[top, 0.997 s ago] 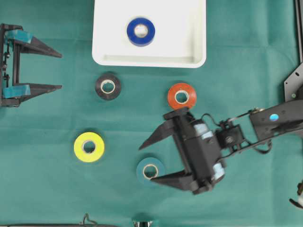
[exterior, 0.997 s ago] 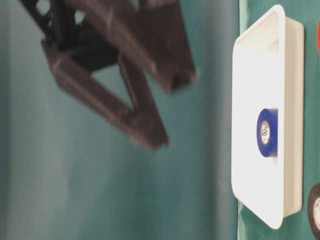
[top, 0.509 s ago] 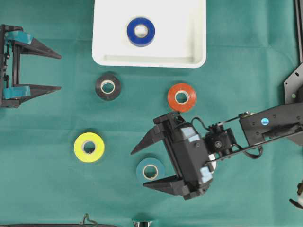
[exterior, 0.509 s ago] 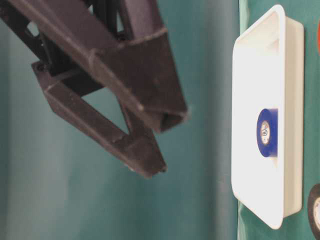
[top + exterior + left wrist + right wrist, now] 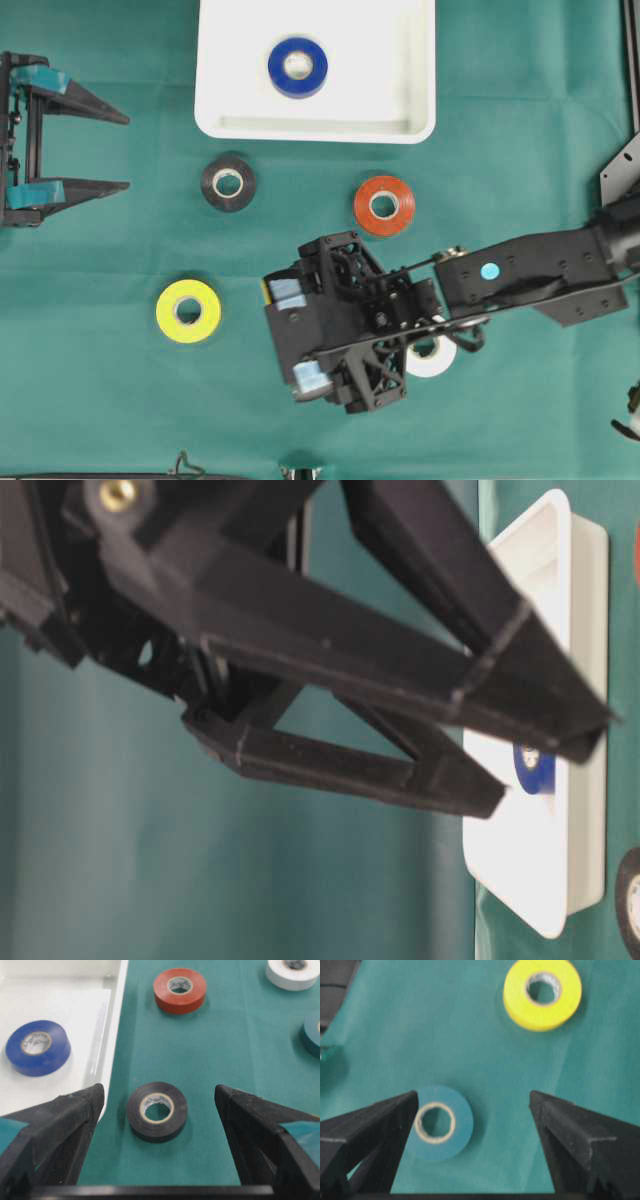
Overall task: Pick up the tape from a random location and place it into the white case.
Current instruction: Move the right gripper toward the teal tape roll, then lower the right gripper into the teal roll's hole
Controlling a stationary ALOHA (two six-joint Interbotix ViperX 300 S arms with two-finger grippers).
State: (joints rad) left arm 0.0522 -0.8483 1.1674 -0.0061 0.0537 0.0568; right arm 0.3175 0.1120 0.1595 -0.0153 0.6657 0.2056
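The white case (image 5: 315, 128) lies at the back with a blue tape (image 5: 297, 67) in it. On the green cloth are a black tape (image 5: 228, 183), a red tape (image 5: 384, 205), a yellow tape (image 5: 188, 311) and a white tape (image 5: 432, 360), half under the right arm. My right gripper (image 5: 473, 1097) points down, open and empty. A teal tape (image 5: 437, 1122) lies below it, close to one finger. In the overhead view the right wrist (image 5: 335, 330) hides that roll. My left gripper (image 5: 128, 151) stands open at the left edge, facing the black tape (image 5: 157, 1111).
The right gripper's fingers (image 5: 400, 670) fill the table-level view in front of the case (image 5: 585, 730). The yellow tape (image 5: 542, 992) lies beyond the right gripper. A black frame (image 5: 620, 165) stands at the right edge.
The right arm has moved left and tipped its gripper downward over the teal tape, hiding it from overhead and uncovering the white tape. The left arm has not moved.
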